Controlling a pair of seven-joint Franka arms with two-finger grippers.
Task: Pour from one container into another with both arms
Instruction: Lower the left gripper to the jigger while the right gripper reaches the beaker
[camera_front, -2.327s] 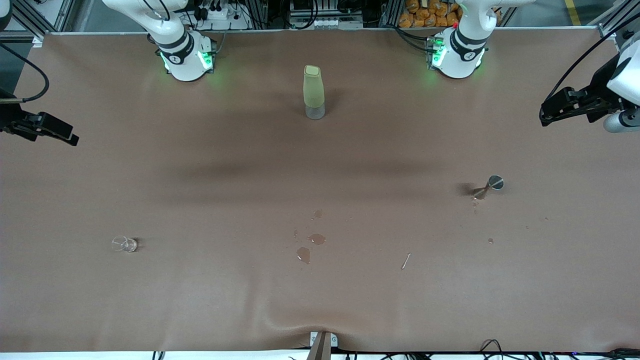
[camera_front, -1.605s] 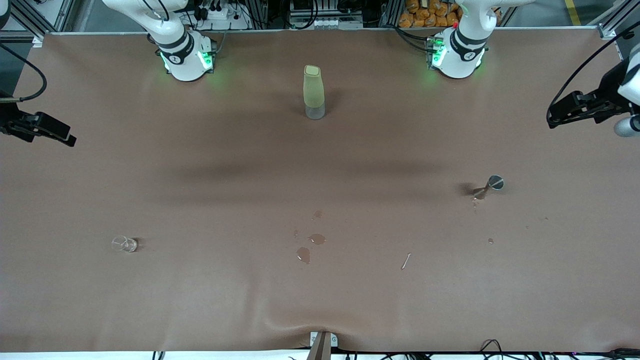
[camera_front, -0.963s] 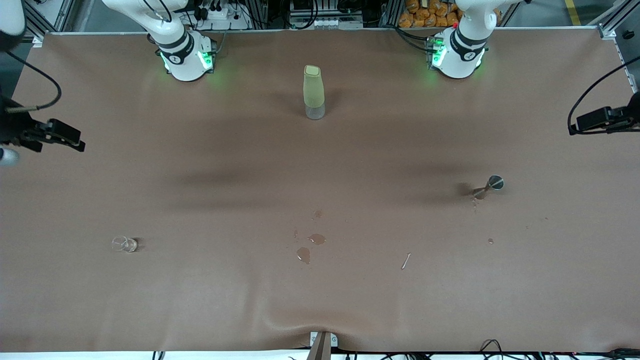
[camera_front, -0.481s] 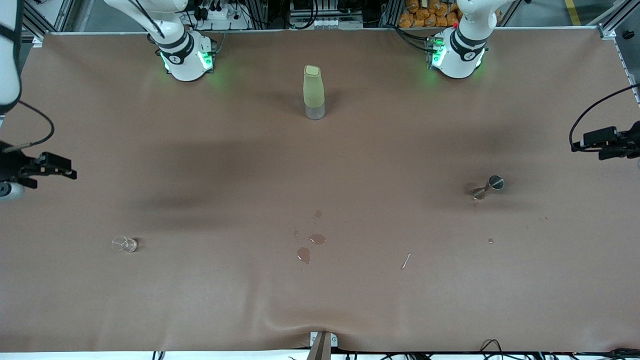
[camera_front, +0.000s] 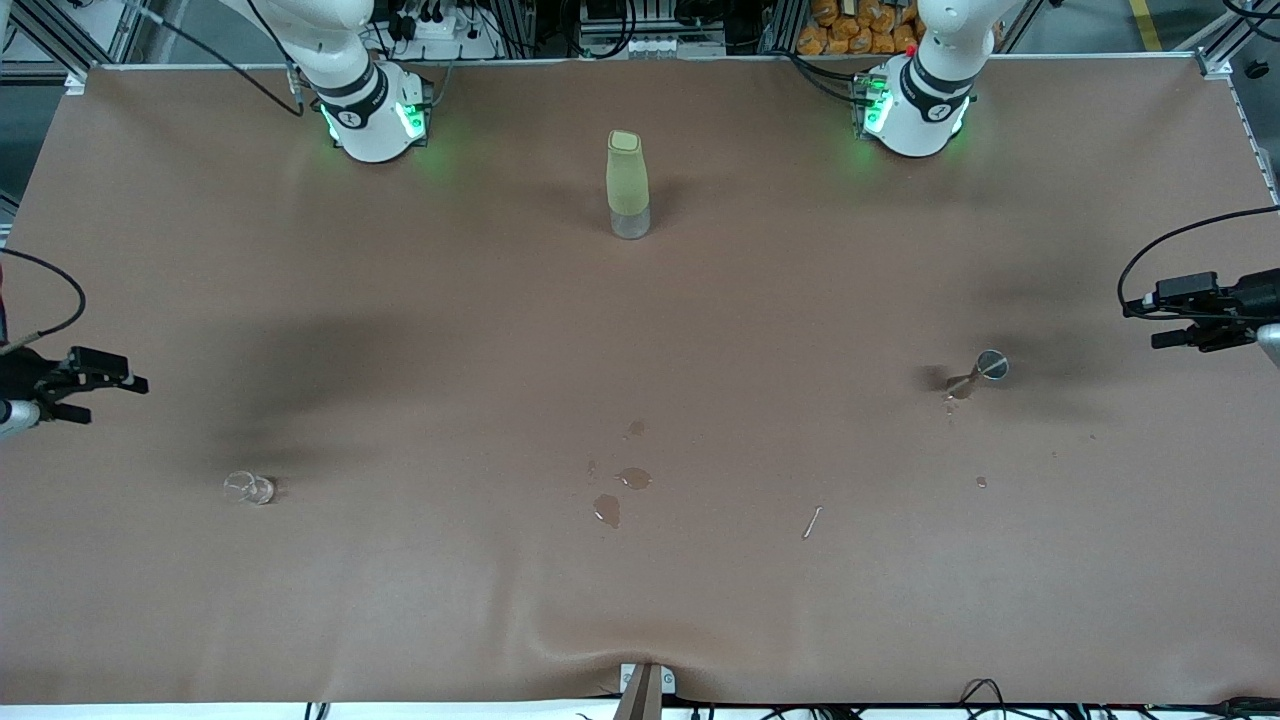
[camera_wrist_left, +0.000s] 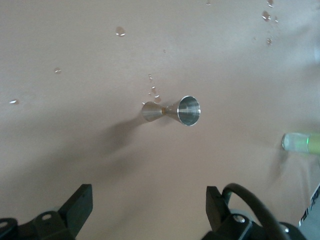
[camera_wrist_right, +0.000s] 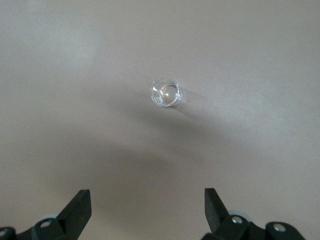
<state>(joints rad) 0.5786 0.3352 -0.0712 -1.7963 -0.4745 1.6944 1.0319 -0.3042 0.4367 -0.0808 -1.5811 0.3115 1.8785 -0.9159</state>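
Observation:
A small steel hourglass-shaped jigger (camera_front: 980, 371) sits on the brown table toward the left arm's end. In the left wrist view the jigger (camera_wrist_left: 172, 110) shows its open mouth, with wet spots beside it. My left gripper (camera_front: 1145, 325) hangs open over the table's edge at that end, apart from the jigger; its fingers (camera_wrist_left: 80, 202) are spread wide with nothing between them. A small clear glass (camera_front: 248, 488) stands toward the right arm's end, also seen in the right wrist view (camera_wrist_right: 166, 93). My right gripper (camera_front: 110, 400) is open and empty over the table near it.
A tall pale-green bottle (camera_front: 627, 185) with a clear base stands between the two arm bases. Small puddles (camera_front: 620, 495) lie on the brown table cover (camera_front: 640, 330) at mid-table. A thin short stick (camera_front: 812, 521) lies nearer to the front camera than the jigger.
Both grippers have swung in from the table's ends and come lower, the left toward the jigger, the right toward the glass. The objects on the table have not moved.

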